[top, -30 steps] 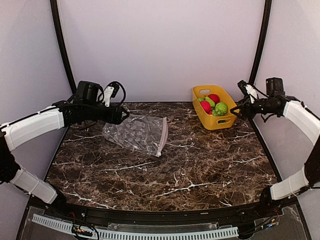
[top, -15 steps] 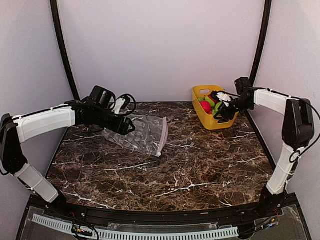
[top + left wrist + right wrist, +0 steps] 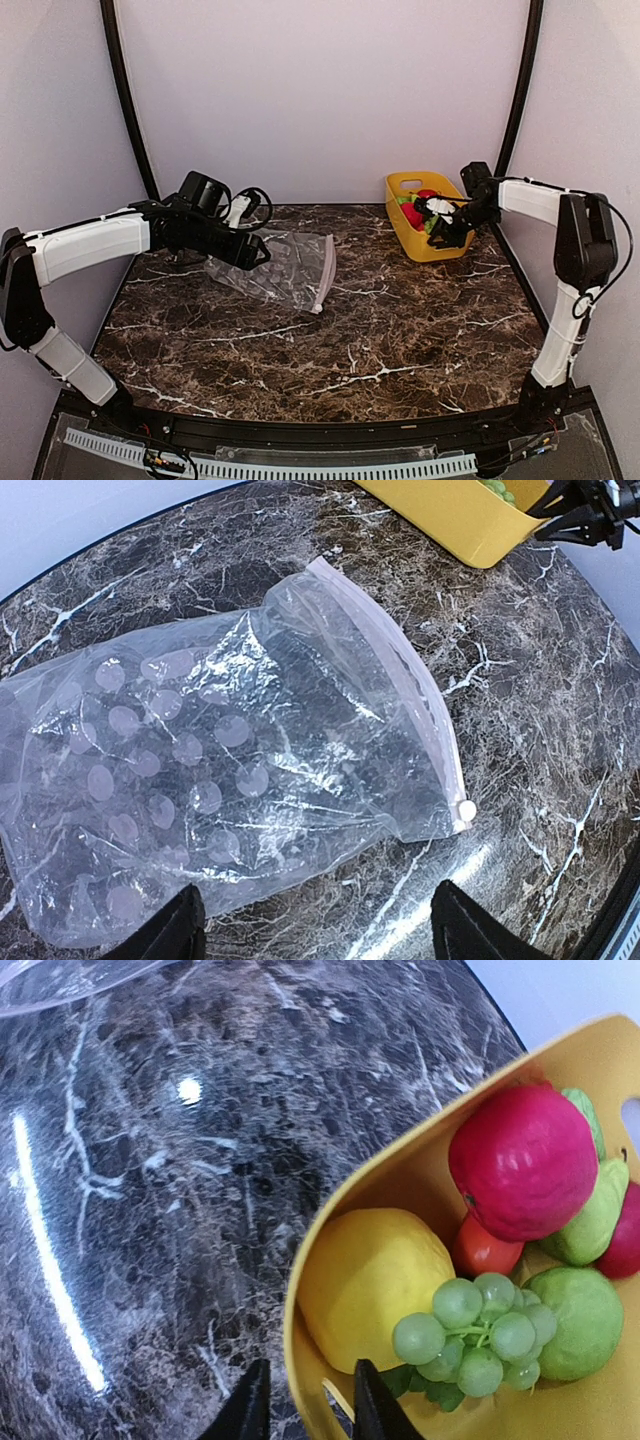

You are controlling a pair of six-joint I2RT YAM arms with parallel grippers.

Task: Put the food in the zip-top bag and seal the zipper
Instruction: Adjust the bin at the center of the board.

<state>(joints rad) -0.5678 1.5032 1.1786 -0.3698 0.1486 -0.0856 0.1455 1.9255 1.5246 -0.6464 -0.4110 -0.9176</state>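
Note:
The clear zip-top bag [image 3: 275, 265] [image 3: 230, 750] lies flat at the back left, its pale pink zipper [image 3: 327, 270] [image 3: 400, 670] along the right edge. My left gripper [image 3: 255, 252] [image 3: 318, 886] hangs open just above the bag's near-left side, holding nothing. The food sits in a yellow basket [image 3: 432, 246] [image 3: 298, 1300]: a yellow fruit [image 3: 370, 1280], green grapes [image 3: 480, 1335], a red round fruit [image 3: 520, 1160], a green round one [image 3: 585, 1320]. My right gripper [image 3: 438, 232] [image 3: 310, 1370] straddles the basket's wall, one finger inside and one outside, closing on it.
The zipper's white slider [image 3: 466, 809] sits at the bag's near corner. The basket stands at the back right corner by the right wall. Dark marble table [image 3: 340, 340] spreads between the bag and the arms' bases.
The right arm swung in from the right to the basket and its jaws narrowed around the wall. The left gripper came down and right over the bag, then held still.

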